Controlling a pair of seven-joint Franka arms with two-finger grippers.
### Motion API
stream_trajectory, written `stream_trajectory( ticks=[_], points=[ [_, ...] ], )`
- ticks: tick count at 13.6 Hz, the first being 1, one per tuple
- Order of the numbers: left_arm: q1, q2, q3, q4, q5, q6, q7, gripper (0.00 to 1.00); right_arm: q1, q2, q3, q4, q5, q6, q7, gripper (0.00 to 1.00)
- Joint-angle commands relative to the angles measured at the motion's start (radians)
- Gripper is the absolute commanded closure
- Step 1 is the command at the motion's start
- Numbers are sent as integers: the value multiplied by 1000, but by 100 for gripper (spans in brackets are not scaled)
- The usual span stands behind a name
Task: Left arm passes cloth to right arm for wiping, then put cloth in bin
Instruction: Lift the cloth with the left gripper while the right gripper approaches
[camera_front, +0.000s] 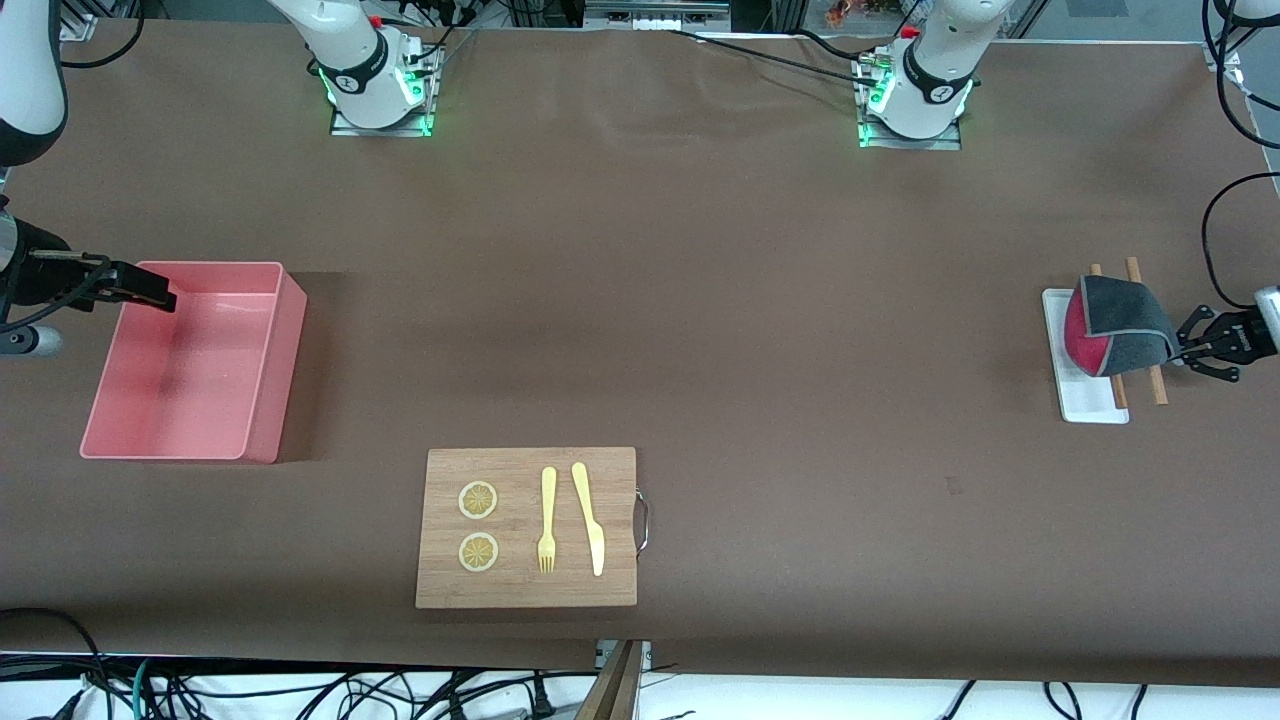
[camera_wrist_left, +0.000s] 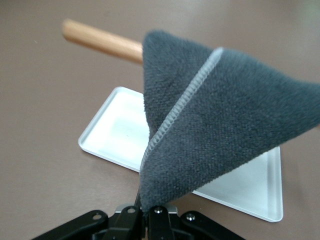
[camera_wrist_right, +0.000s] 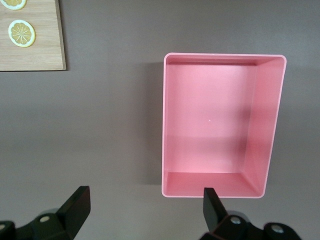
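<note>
Left gripper (camera_front: 1178, 352) pinches the cloth (camera_front: 1118, 322) over the white tray (camera_front: 1090, 405), probably lifted; right gripper (camera_front: 165, 296) spread over the bin's (camera_front: 265, 440) corner.

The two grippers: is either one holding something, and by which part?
The left gripper pinches the cloth by one edge, above the white tray. The right gripper, over the bin, holds nothing.

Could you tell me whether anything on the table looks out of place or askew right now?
Nothing is spilled or damaged. The cloth, pinched by the left gripper, drapes over the chopsticks and white tray.
</note>
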Motion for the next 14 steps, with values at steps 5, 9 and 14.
stream_trajectory(
  ticks=[5,9,14],
  points=[
    [-5,-199,-22,76,127,-166,-388,100,30,35,24,-11,223,46,311,0],
    [-60,-337,-25,73,173,-256,-677,100,33,101,114,-11,359,137,564,0],
    [-255,-437,-25,73,240,-266,-1187,100,44,194,295,-11,362,287,853,0]
  ],
)
